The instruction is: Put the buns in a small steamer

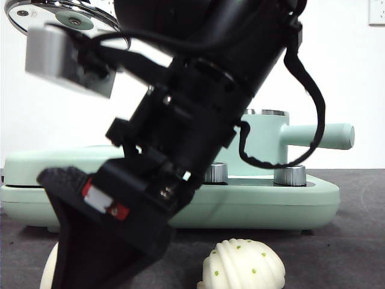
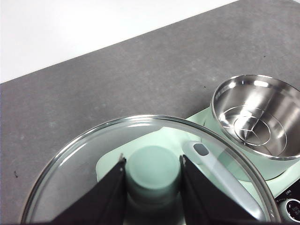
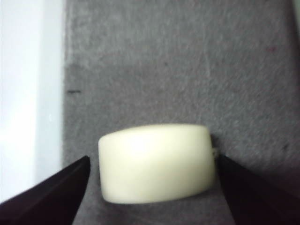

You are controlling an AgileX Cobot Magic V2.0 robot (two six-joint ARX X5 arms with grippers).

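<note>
Right now the right gripper (image 3: 150, 187) is down at the table w/ jaws spread wide, one each side of the smooth bun (image 3: 157, 162), not touching it as far as I can tell. The bun's long axis runs across the gap from jaw to jaw, so the jaws would close on its short ends; that looks like the thing to watch, since a soft bun may squash or twist. In the front view that arm fills the frame, and only a sliver of the smooth bun shows beside it. The ridged bun (image 1: 242, 265) lies on the table just beside, untouched. The left gripper (image 2: 153, 187) is clamped on the knob of the glass lid (image 2: 70, 159), holding it up off the small steamer (image 2: 257, 117), which stands open and empty. Neither bun is in yet.
</note>
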